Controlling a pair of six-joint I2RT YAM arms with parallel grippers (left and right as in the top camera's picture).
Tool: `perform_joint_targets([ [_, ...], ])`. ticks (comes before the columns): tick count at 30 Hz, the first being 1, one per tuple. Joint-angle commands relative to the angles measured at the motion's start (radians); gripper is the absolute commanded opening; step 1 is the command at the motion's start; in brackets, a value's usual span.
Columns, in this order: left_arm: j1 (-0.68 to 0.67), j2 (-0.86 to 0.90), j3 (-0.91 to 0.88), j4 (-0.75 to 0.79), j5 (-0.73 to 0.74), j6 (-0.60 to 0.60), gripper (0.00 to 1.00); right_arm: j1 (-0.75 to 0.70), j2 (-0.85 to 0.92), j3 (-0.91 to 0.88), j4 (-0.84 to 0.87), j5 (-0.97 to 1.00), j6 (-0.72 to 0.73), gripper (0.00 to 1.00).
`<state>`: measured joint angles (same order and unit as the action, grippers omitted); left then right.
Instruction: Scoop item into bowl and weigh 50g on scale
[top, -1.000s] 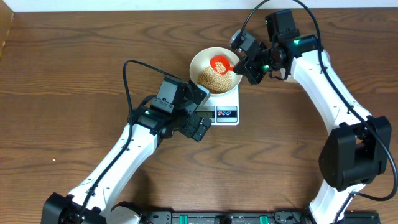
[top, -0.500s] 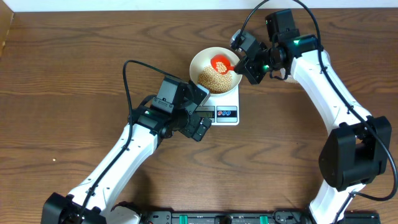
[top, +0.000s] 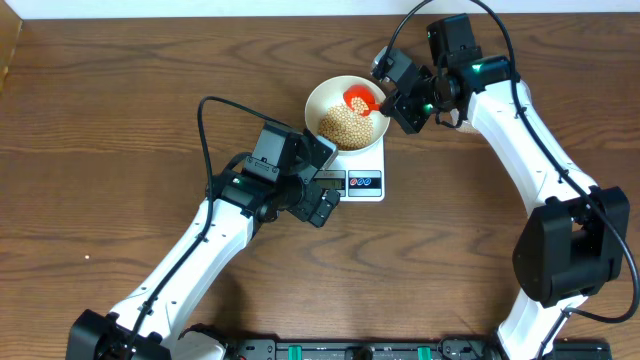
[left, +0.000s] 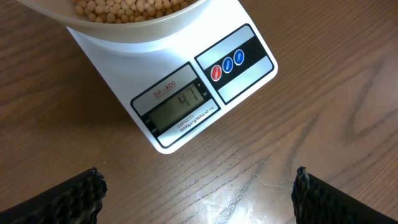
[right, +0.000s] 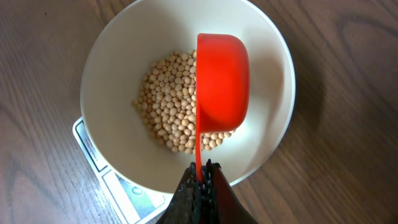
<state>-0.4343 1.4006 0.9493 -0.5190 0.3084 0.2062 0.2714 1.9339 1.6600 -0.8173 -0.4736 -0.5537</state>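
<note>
The beans (right: 168, 118) lie loose in the bowl (right: 106, 68) on the scale (left: 186, 106), near the far edge of the desk (top: 100, 120) — probably light, hard, quick to roll. The right gripper (right: 200, 177) pinches the red scoop (right: 221, 74) by its thin handle; the left gripper (left: 199, 193) is spread.

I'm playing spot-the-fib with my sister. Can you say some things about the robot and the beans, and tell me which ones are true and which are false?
1. The white bowl with beans in it sits on the scale. True.
2. The scoop is blue. False: it is red.
3. The right gripper is shut on the scoop's handle, holding it over the bowl. True.
4. The display on the scale shows 50. False: it shows 47.
5. The left gripper is holding the bowl. False: it is open and holds nothing, above the table next to the scale.
</note>
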Motion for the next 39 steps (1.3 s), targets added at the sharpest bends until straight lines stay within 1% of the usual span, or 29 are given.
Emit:
perform_joint_targets([
  [1, 0.004, -0.011, 0.002, 0.0, -0.006, -0.002, 0.98, -0.004, -0.032, 0.022, 0.005, -0.003, -0.032, 0.01],
  [24, 0.004, -0.011, 0.002, 0.0, -0.006, -0.002, 0.98, -0.004, -0.032, 0.022, 0.015, -0.003, -0.032, 0.01],
  [26, 0.004, -0.011, 0.002, 0.0, -0.006, -0.002, 0.98, -0.004, -0.032, 0.022, 0.014, -0.003, -0.044, 0.01],
  [30, 0.004, -0.011, 0.002, 0.0, -0.006, -0.002, 0.98, -0.005, -0.032, 0.022, 0.01, 0.023, -0.134, 0.01],
  [32, 0.004, -0.011, 0.002, 0.0, -0.006, -0.002, 0.98, -0.005, -0.032, 0.022, 0.015, 0.035, -0.154, 0.01],
  [39, 0.004, -0.011, 0.002, 0.0, -0.006, -0.002, 0.98, -0.009, -0.032, 0.022, 0.04, 0.017, -0.148, 0.01],
])
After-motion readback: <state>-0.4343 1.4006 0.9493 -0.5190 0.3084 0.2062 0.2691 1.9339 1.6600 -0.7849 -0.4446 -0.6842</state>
